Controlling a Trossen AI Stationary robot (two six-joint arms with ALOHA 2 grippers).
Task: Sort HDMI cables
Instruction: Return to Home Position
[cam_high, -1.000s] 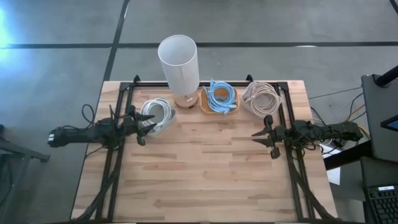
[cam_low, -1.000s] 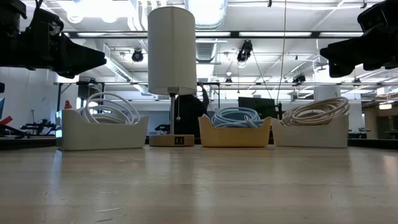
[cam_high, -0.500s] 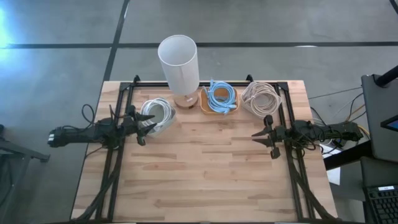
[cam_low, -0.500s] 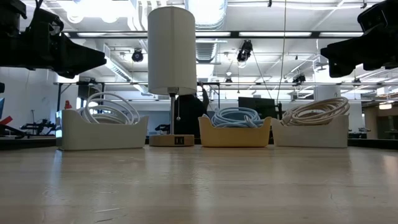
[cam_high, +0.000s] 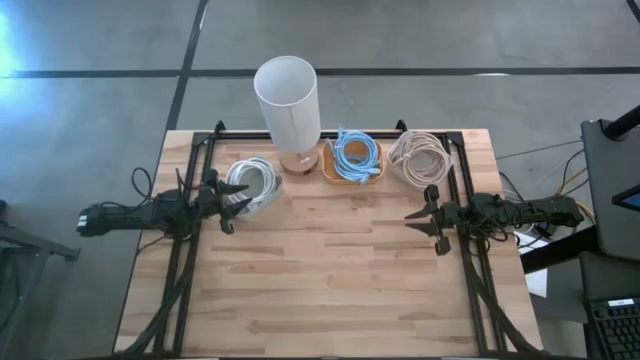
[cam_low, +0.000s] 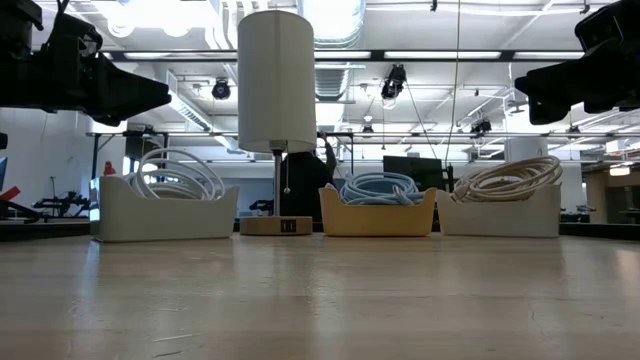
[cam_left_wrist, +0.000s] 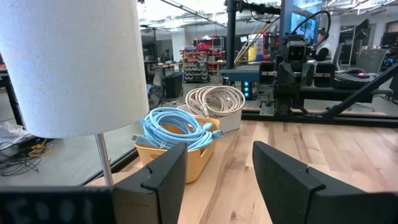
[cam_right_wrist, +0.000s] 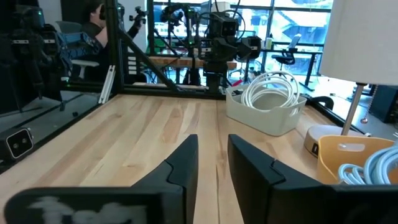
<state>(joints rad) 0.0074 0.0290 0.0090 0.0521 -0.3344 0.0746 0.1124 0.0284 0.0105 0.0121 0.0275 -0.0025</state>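
Three groups of coiled cables lie in bins along the table's far edge. White coils fill a white bin on the left. Light blue coils sit in a yellow bin, and beige coils in a white bin on the right. My left gripper hovers open just at the near side of the white coils' bin. My right gripper hovers open near the table's right edge, nearer than the beige coils. Both point toward the table's middle and hold nothing.
A table lamp with a tall white shade stands on a wooden base between the white and yellow bins. Bare wooden tabletop spreads over the middle and near half. Black frame rails run along both sides.
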